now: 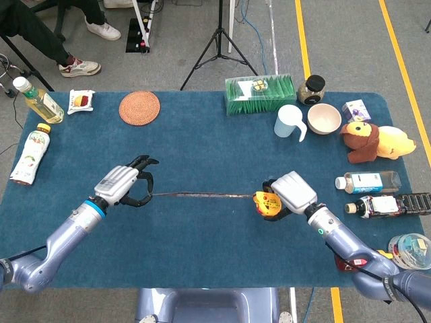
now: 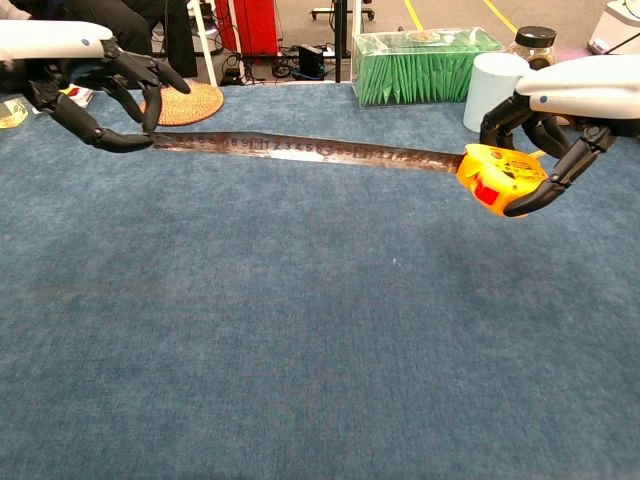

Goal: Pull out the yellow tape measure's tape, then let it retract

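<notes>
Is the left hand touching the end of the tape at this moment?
Touching. In the chest view the left hand pinches the end of the tape between its fingertips, with no gap; the right hand holds the yellow tape measure.

Blue desk [image 1: 202, 145] with lots of stuff around the edges. At the back: round woven mat [image 1: 139, 107], clear box of green packets [image 1: 260, 93], dark-lidded jar [image 1: 312, 89], white jug [image 1: 289, 122] just beside a cream bowl [image 1: 324, 118]. On the left: two bottles [image 1: 38, 99] [image 1: 31, 155] and a small snack packet [image 1: 81, 100]. On the right: plush monkey [image 1: 371, 141], little purple box [image 1: 355, 109], two bottles lying down [image 1: 367, 181] [image 1: 387, 204], round tub [image 1: 408, 249]. Black tripod [image 1: 219, 40] on the floor behind, plus someone's shoes [image 1: 79, 66].
</notes>
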Controlling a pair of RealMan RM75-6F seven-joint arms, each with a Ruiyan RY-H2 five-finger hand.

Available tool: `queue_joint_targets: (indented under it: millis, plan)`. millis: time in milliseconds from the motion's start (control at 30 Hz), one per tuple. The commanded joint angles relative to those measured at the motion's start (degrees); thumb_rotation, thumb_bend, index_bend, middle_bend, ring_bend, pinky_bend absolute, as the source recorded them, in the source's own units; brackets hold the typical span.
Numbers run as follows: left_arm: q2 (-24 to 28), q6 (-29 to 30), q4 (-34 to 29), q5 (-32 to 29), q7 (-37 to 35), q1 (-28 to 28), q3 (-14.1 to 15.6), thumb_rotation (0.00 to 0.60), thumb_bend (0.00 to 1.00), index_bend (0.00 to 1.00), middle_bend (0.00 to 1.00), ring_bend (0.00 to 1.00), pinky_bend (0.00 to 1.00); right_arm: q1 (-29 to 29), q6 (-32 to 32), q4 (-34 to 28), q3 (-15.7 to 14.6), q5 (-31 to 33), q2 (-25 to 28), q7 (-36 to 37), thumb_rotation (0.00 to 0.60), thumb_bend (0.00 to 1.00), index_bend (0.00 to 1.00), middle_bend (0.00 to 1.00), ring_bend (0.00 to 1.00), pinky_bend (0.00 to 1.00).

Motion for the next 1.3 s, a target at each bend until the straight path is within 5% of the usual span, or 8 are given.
queue_joint_targets:
  millis: [33,667,867,967,1300]
  plan:
    - [-2.29,-0.81,0.77,-1.24,1.17,-1.3,-0.73,0.6,0.36,0.62,0.14,0.01,0.24,0.51,-0.37,-0.5,0.43,0.3,-0.42,-0.61,0.353,0.1,0.62,0.67,0.69,0.58]
    - [-13.94,-2.34,4.98,-8.74,8.99,-7.87,-3.8,0.6,0.32,0.61,0.14,0.01,0.24,2.17,-1.12,-1.9,2.05,2.41,-2.29,-2.85,0.359,0.1,0.62,0.67,0.69,0.57]
    - [-14.4,-2.67,4.32,-9.76,11.55,-9.11,-3.71,0.6,0.24,0.23,0.05,0.0,0.19,1.91,-0.96,-1.4,1.89,2.74,-2.26,-2.35,0.358,0.1,0.62,0.67,0.69,0.57]
    - [-14.25,-2.25,4.03,-9.93,12.05,-9.2,-3.8,0.6,0.22,0.13,0.01,0.0,0.16,1.86,-0.93,-1.04,1.81,2.68,-2.28,-2.0,0.356,0.1,0.62,0.67,0.69,0.57]
    - [-11.56,-0.11,2.31,-9.32,12.91,-8.03,-3.45,0.6,0.22,0.08,0.0,0.0,0.15,1.75,-0.91,0.32,1.49,2.24,-2.43,-0.63,0.357,0.1,0.62,0.67,0.69,0.57]
